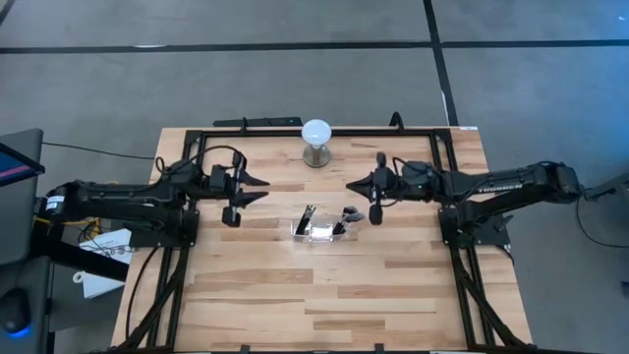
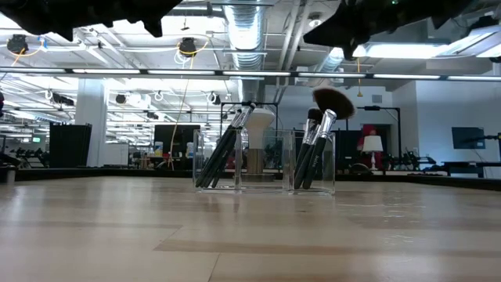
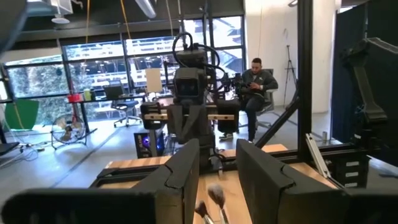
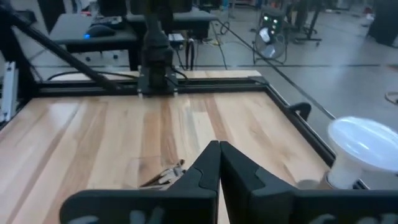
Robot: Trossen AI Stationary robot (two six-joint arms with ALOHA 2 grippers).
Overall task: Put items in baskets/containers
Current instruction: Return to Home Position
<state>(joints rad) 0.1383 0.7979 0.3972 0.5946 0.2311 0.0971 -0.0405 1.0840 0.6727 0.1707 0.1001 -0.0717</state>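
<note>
Task apparently complete: every visible brush [image 2: 313,157] stands in the clear holder [image 2: 275,182], flanked overhead by the left gripper [image 1: 263,189], parted and empty, and the right gripper [image 1: 350,184], closed on nothing.

A pale plank desk [image 1: 295,295] with a black frame [image 1: 447,147] along its edges carries a clear holder [image 1: 316,232] near its middle. A white globe [image 1: 316,131] on a metal base stands at mid back edge.
</note>
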